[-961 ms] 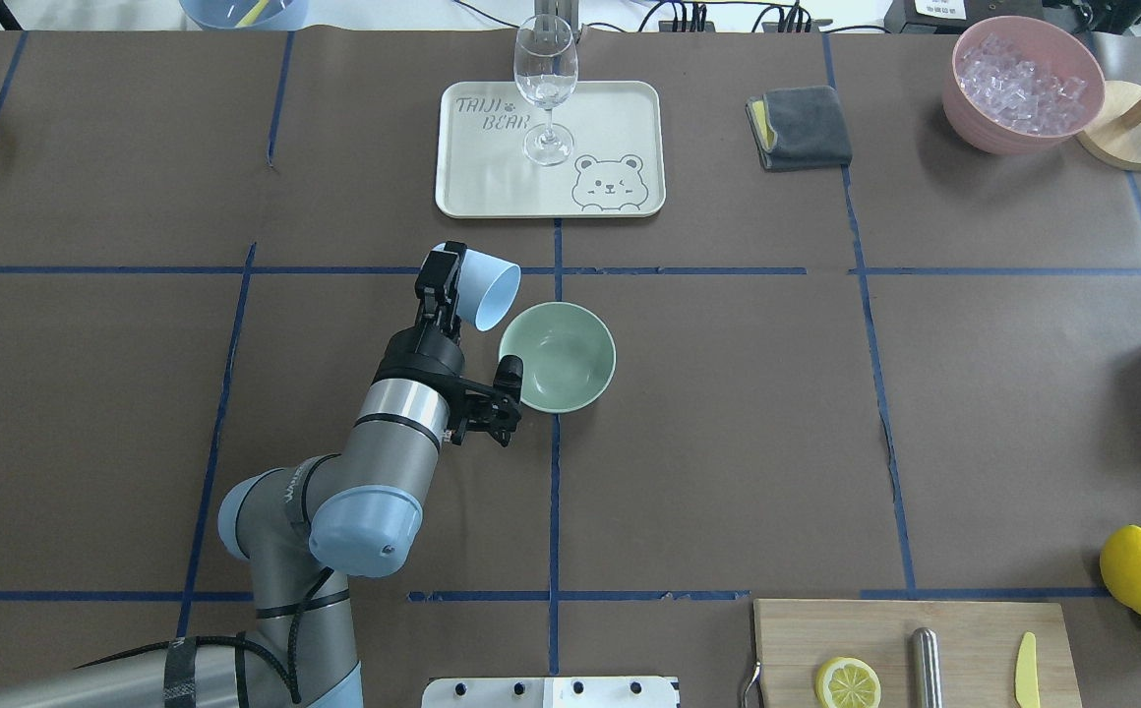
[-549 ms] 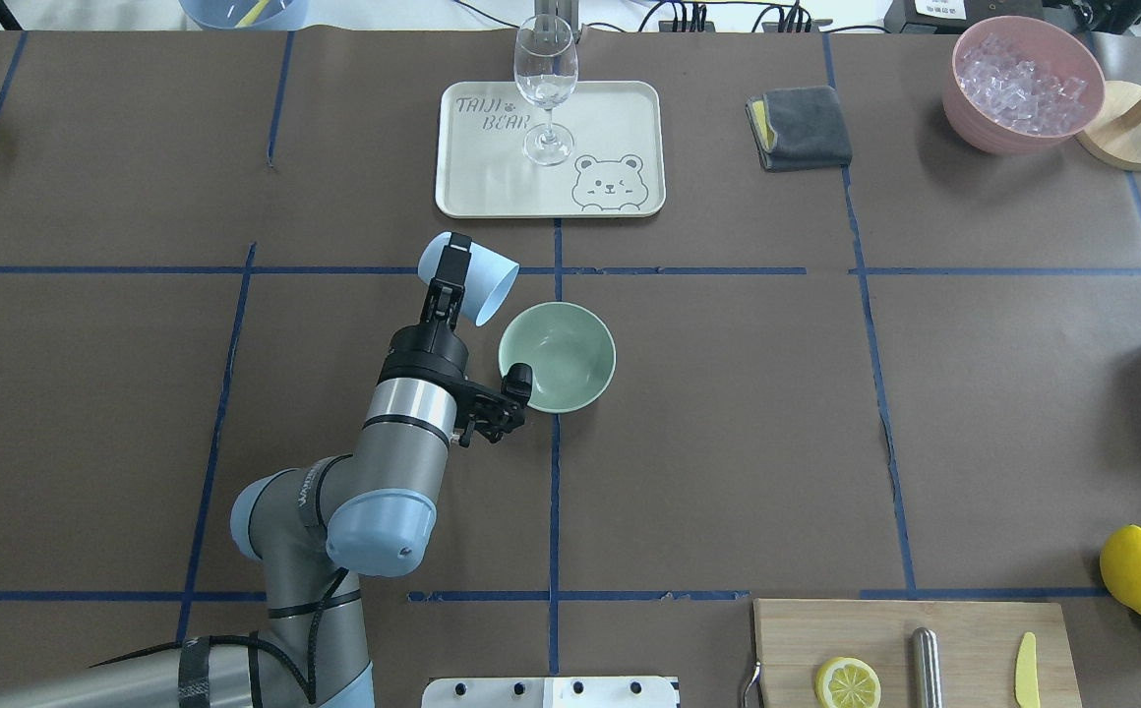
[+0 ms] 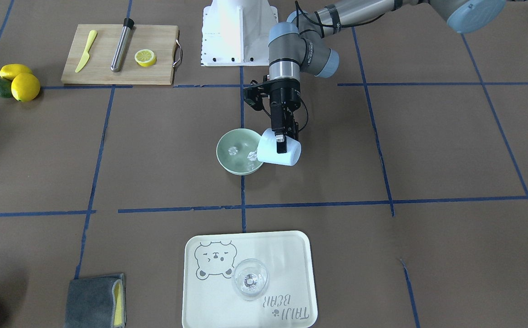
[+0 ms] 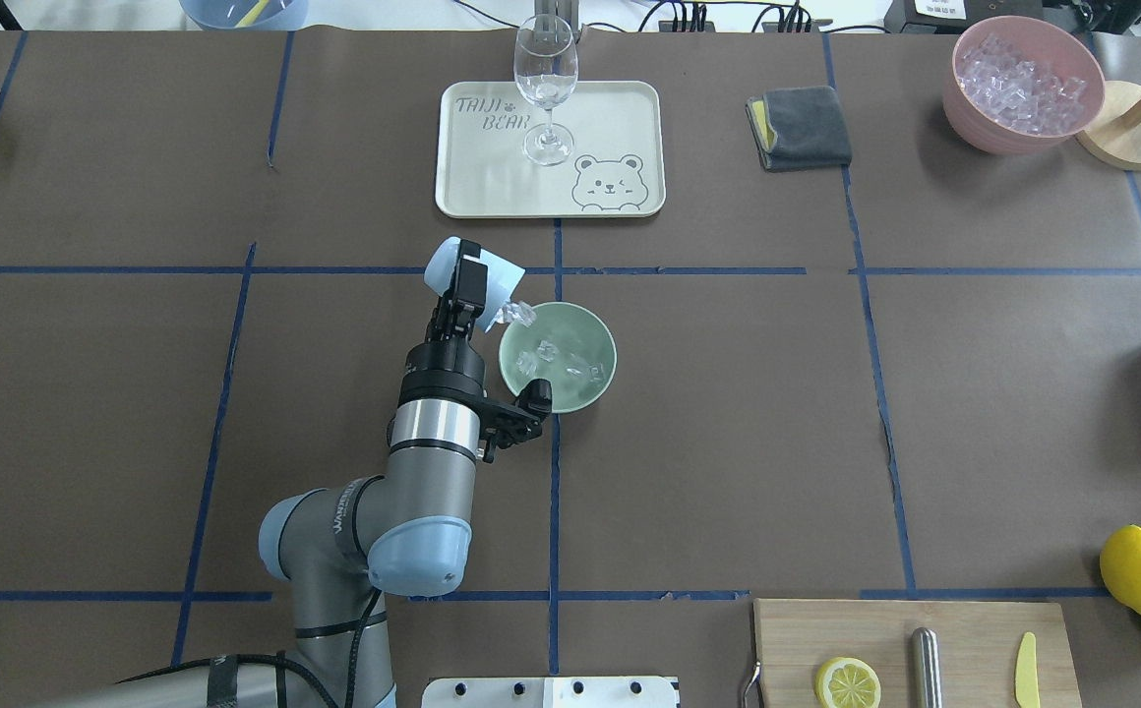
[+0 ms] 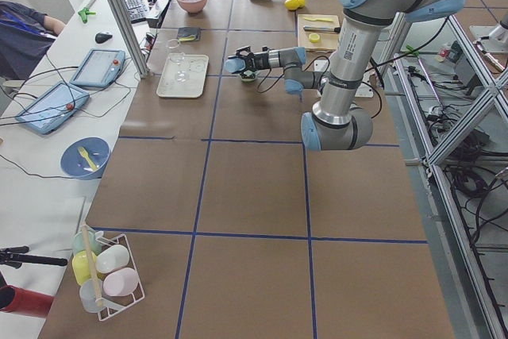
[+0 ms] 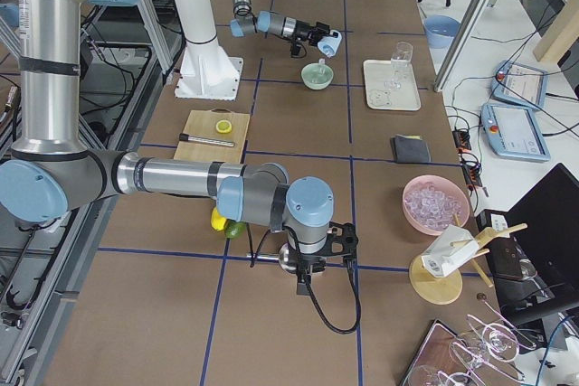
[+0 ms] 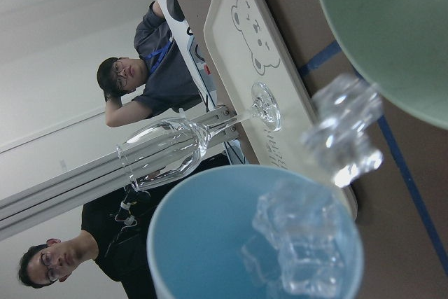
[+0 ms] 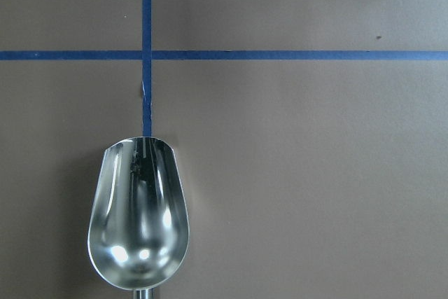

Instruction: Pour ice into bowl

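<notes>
The mint-green bowl (image 4: 585, 388) stands near the table's middle with a few clear ice cubes (image 4: 543, 358) inside it. My left gripper (image 4: 468, 283) is shut on a light blue cup (image 4: 441, 264), tipped with its mouth over the bowl's left rim. One cluster of ice (image 4: 516, 314) is falling from the cup. In the left wrist view more ice (image 7: 297, 243) sits at the cup's (image 7: 203, 243) lip above the bowl (image 7: 392, 26). The front view shows the cup (image 3: 286, 157) against the bowl (image 3: 227, 161). My right gripper (image 6: 312, 259) hangs low at the table's right end; whether it is open or shut I cannot tell.
A metal scoop (image 8: 138, 215) lies under the right wrist. At the back stand a tray (image 4: 620, 118) with a wine glass (image 4: 545, 74), a grey cloth (image 4: 805, 126) and a pink bowl of ice (image 4: 974, 128). A cutting board (image 4: 974, 629) and lemons (image 4: 1137, 568) sit front right.
The left wrist has rolled the cup further over and shifted slightly right. Ice now spills out, and cubes lie in the bowl, which was empty before.
</notes>
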`<state>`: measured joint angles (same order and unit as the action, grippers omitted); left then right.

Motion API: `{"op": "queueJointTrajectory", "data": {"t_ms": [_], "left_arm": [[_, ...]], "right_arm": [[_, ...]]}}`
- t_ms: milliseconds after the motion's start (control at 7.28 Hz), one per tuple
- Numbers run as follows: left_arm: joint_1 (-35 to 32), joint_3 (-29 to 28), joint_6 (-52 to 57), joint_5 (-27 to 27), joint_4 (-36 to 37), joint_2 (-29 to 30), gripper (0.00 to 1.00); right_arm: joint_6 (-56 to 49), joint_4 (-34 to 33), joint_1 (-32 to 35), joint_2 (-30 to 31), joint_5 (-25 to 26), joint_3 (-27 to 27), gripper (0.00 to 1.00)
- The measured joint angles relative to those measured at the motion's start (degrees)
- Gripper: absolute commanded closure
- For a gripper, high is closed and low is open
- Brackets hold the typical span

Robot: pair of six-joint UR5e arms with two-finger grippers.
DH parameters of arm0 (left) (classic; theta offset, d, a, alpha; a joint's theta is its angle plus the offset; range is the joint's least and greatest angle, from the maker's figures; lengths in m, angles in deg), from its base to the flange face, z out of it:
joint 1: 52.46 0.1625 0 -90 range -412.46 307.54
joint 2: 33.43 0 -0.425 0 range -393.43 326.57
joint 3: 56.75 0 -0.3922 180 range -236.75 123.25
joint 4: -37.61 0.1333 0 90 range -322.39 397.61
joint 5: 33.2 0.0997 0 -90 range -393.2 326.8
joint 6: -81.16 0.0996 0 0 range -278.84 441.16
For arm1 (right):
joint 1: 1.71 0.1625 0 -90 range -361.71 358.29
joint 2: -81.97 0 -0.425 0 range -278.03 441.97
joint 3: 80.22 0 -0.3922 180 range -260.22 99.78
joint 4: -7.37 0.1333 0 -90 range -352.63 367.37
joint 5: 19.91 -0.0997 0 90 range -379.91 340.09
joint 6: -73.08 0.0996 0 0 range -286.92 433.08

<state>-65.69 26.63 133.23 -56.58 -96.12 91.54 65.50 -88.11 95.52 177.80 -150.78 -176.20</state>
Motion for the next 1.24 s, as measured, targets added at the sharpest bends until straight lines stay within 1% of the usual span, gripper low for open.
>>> {"op": "queueJointTrajectory", "data": {"t_ms": [412, 824, 961, 1099, 1236], "left_arm": [[1.50, -0.12, 0.05, 0.48, 2.84, 1.39, 1.00], [1.61, -0.09, -0.30, 0.39, 2.17, 1.14, 1.00], [1.40, 0.01, -0.42, 0.27, -0.33, 1.05, 1.00], [0.79, 0.16, -0.41, -0.52, -5.17, 1.01, 1.00], [-0.48, 0.40, -0.66, -3.04, -10.73, 0.96, 1.00]], "right_arm": [[0.01, -0.11, 0.63, 0.59, 0.00, 0.02, 0.00], [0.02, -0.12, 0.68, 0.67, 0.00, 0.18, 0.00], [0.01, -0.05, 0.68, 0.67, -0.02, 0.34, 0.00], [-0.03, 0.05, 0.68, 0.66, -0.06, 0.46, 0.00], [-0.05, 0.12, 0.68, 0.64, -0.08, 0.48, 0.00]]}}
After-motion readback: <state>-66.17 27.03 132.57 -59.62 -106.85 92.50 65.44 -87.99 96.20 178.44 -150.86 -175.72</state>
